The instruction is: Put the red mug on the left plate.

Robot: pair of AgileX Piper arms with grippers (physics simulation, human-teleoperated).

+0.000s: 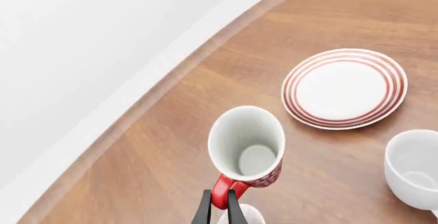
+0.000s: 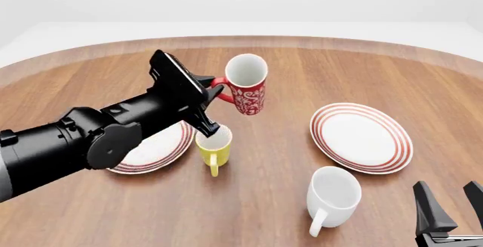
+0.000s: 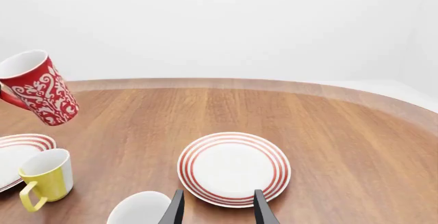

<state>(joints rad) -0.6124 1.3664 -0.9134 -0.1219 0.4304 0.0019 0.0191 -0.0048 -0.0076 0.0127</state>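
The red mug (image 2: 247, 87) with its white floral pattern hangs in the air above the table, tilted. My left gripper (image 2: 216, 89) is shut on its red handle (image 1: 222, 191). The same mug (image 3: 40, 90) shows lifted in the right wrist view. The left plate (image 2: 154, 148), white with red rings, lies under my left arm, partly hidden by it, and its edge (image 3: 17, 152) shows in the right wrist view. My right gripper (image 2: 453, 207) stands open at the near right corner, holding nothing; its fingers (image 3: 174, 207) frame the right plate.
A yellow mug (image 2: 214, 144) stands beside the left plate, just below the held mug. A larger white mug (image 2: 332, 197) stands near the front. The right plate (image 2: 361, 136) lies on the right side. The table's curved far edge (image 2: 241, 39) runs behind.
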